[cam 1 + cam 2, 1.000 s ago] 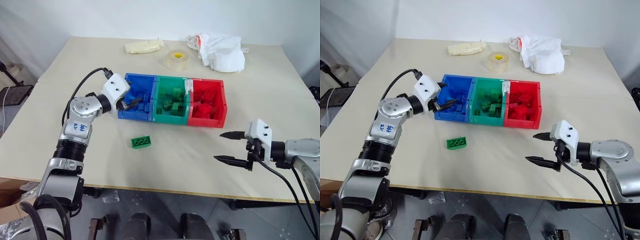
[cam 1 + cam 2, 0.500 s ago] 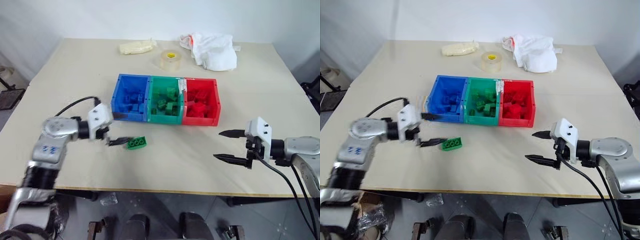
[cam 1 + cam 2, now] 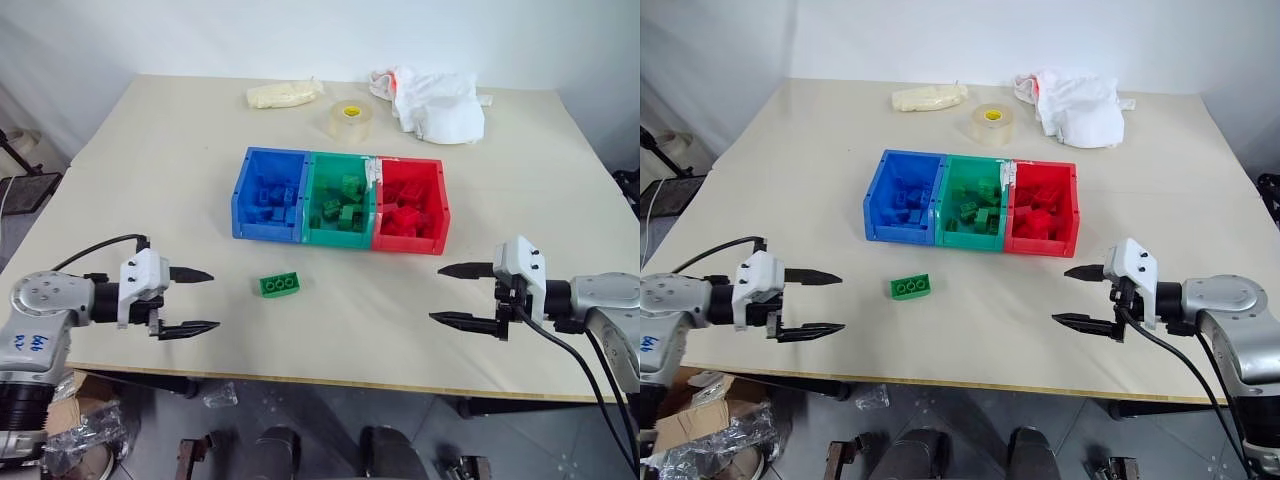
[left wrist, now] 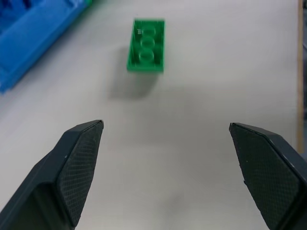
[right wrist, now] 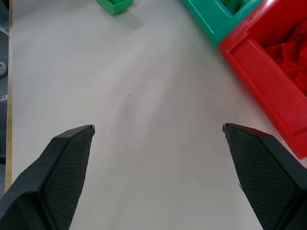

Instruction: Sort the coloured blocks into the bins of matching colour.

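One oblong green block lies flat on the table in front of the bins; it shows too as the green block and green block. The blue bin, green bin and red bin stand joined in a row, each holding several blocks of its own colour. My left gripper hovers open and empty to the left of the loose block, near the front edge. At the right front, my right gripper is open and empty, in front of the red bin.
At the far side lie a clear tape roll, a crumpled white cloth and a pale yellowish bundle. The table's front edge runs just below both grippers.
My left arm has drawn back from over the blue bin to the front left of the table, its fingers open. The right arm has kept still.
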You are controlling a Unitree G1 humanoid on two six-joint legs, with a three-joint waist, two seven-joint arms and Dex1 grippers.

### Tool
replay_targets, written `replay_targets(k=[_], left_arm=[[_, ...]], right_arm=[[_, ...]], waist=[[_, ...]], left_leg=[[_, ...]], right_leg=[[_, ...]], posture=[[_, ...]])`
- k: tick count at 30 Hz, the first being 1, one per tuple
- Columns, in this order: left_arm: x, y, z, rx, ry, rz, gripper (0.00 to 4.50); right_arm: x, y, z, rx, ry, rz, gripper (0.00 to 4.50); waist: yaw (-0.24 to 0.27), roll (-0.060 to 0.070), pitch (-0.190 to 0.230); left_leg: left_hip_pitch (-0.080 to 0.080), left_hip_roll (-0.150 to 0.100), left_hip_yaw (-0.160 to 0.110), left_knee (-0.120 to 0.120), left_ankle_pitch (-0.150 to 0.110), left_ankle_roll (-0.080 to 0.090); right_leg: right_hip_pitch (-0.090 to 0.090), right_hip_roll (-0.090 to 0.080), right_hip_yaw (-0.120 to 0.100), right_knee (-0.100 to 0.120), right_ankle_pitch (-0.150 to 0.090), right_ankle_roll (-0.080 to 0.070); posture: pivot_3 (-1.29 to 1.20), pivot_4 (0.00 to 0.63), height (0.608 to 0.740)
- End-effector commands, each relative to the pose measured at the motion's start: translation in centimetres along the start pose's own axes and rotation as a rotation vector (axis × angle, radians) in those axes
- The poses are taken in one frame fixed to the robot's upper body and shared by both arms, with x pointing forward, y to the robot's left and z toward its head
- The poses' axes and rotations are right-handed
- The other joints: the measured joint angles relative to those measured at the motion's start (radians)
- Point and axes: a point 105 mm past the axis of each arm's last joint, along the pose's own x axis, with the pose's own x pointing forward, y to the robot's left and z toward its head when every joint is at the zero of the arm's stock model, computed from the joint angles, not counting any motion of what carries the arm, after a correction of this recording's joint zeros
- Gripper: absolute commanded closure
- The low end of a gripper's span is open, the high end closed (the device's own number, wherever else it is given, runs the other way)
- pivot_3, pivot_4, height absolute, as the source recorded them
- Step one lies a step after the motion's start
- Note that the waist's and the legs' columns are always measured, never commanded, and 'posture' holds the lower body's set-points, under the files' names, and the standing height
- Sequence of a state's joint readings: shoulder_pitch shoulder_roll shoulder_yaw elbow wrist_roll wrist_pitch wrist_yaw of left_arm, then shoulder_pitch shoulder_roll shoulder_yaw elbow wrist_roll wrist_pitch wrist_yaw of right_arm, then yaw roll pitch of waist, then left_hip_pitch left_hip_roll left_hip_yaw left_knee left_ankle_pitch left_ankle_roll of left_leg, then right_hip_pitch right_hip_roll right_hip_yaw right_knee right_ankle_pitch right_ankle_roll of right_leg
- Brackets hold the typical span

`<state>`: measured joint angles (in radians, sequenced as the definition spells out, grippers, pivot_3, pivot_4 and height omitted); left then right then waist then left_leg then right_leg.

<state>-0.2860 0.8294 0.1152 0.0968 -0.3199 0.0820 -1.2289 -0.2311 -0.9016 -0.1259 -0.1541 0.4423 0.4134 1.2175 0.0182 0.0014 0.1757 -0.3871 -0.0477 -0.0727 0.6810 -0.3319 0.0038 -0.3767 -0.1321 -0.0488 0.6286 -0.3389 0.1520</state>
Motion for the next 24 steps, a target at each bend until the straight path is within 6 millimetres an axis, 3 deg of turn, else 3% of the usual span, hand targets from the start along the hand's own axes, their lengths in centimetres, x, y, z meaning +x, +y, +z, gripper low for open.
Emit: replay_targets(k=[1,7,13,18,23,24], left_arm=[[2.0,0.5,0.6,0.072,-0.025,0.014,0.03],[5.5,1.6,-0.3,0.106,-0.042,0.043,0.03],[7.7,0.9,0.3,0.122,-0.121,-0.029,0.03],[8.4,0.8,0.9,0.089,-0.160,-0.069,1.49],[8.8,1.4,2.9,0.101,-0.196,-0.074,3.07],[9.0,1.7,3.9,0.111,-0.219,-0.074,3.08]], right_arm=[[-0.7,0.1,1.2,-0.041,-0.018,0.005,0.00],[-0.6,0.3,1.4,-0.038,-0.026,-0.005,0.00],[-0.9,0.5,1.2,-0.033,-0.019,-0.032,0.00],[-1.3,0.6,1.2,-0.033,-0.014,-0.057,0.00],[-1.7,0.7,1.0,-0.028,-0.007,-0.082,0.00],[-1.8,0.7,0.9,-0.026,-0.007,-0.087,0.00]], waist=[[0.002,0.000,0.000],[0.003,0.000,0.000],[0.003,0.000,0.000],[0.004,0.000,0.000],[0.004,0.000,0.000],[0.004,0.000,0.000]], left_leg=[[0.000,0.000,0.000,0.000,0.000,0.000],[0.000,0.000,0.001,0.000,0.000,0.000],[0.000,-0.001,0.001,0.001,0.000,0.000],[0.000,-0.001,0.001,0.001,0.000,0.000],[0.000,-0.001,0.001,0.001,0.000,0.000],[0.000,-0.001,0.001,0.001,0.000,0.000]], right_leg=[[0.000,0.000,0.000,0.000,0.000,0.000],[0.000,0.001,-0.001,0.001,0.000,0.000],[0.000,0.000,-0.001,0.001,0.000,0.000],[0.000,0.001,-0.001,0.001,0.000,0.000],[0.000,0.000,-0.001,0.001,0.000,0.000],[0.000,0.001,-0.001,0.001,0.000,0.000]], posture=[[0.00,0.150,0.740],[0.00,0.150,0.740],[0.00,0.150,0.740],[0.00,0.150,0.740],[0.00,0.150,0.740],[0.00,0.150,0.740]])
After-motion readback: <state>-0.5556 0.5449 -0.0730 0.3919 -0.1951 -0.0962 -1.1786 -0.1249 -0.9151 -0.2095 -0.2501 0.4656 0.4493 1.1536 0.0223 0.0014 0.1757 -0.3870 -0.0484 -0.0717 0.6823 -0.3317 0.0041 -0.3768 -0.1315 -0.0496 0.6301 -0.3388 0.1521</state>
